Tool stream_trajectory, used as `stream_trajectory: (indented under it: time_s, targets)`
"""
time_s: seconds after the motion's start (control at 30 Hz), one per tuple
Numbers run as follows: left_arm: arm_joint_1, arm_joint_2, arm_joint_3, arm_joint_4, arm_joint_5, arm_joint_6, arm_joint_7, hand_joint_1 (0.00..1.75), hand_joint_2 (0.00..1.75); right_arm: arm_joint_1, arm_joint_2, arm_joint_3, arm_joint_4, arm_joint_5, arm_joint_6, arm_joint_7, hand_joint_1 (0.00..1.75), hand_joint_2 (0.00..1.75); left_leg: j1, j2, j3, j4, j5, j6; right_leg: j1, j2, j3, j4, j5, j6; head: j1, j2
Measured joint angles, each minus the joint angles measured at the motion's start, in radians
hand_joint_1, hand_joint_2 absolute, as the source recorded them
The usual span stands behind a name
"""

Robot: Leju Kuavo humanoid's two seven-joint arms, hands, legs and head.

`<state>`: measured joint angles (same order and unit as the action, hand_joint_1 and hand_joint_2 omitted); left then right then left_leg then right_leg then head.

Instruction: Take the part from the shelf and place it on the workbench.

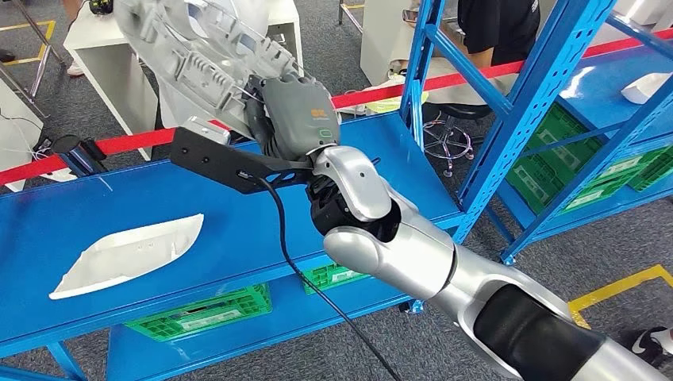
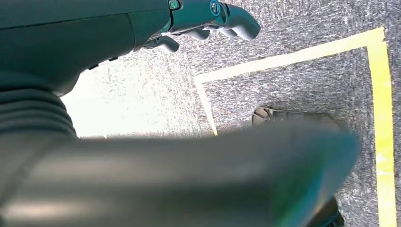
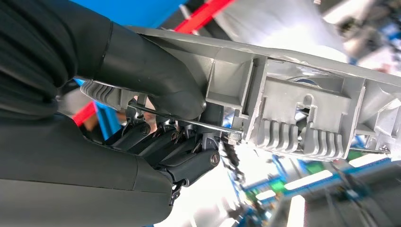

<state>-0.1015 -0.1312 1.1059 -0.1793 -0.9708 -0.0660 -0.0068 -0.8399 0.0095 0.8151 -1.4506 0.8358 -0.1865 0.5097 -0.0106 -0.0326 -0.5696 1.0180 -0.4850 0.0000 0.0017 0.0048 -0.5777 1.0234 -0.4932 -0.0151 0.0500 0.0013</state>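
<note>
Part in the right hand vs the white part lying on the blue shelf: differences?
The held grey ribbed part is up in the air, gripped by the right hand; the white part lies flat on the blue shelf. The held part shows ribs and clips; the white part looks smooth and leaf-shaped. Both look like moulded plastic.

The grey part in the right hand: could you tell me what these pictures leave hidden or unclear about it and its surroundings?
- Grey part: the head view's top edge cuts off its upper end.
- Right hand: in the head view its grey cover hides the fingers; the right wrist view shows them around the part.
- Background behind the part, right wrist view: blurred.
- Left hand: the left wrist view's top edge cuts it off.
- Workbench: partly hidden behind the grey part in the head view.
</note>
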Motion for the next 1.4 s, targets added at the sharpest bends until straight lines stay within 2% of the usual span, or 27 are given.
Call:
stream_trajectory:
  time_s: [0.47, 0.97, 1.4]
  targets:
    - [-0.009, 0.0, 0.0, 0.0, -0.021, 0.0, 0.012, 0.0, 1.75, -0.005, 0.01, 0.043, -0.083, 0.017, -0.002, 0.0, 1.75, 1.75, 0.0, 0.001, 0.001, 0.0, 0.0, 0.0, 0.0, 0.0, 0.001, 0.0, 0.0, 0.0, 0.0, 0.0]
    - [-0.013, 0.001, 0.0, 0.0, -0.02, -0.003, 0.014, 0.0, 1.75, -0.001, 0.01, 0.069, -0.086, 0.026, -0.018, 0.0, 1.75, 1.75, 0.0, 0.001, 0.001, 0.0, 0.0, 0.0, 0.0, 0.0, 0.001, 0.0, 0.0, 0.0, 0.0, 0.0]
    - [-0.001, 0.015, 0.029, 0.0, 0.012, -0.012, 0.018, 0.0, 1.75, 0.01, 0.026, 0.107, -0.083, 0.02, 0.027, 0.0, 1.75, 1.75, -0.004, 0.001, 0.001, 0.003, -0.002, 0.003, -0.004, 0.0, 0.002, -0.001, 0.001, 0.003, 0.0, 0.0]
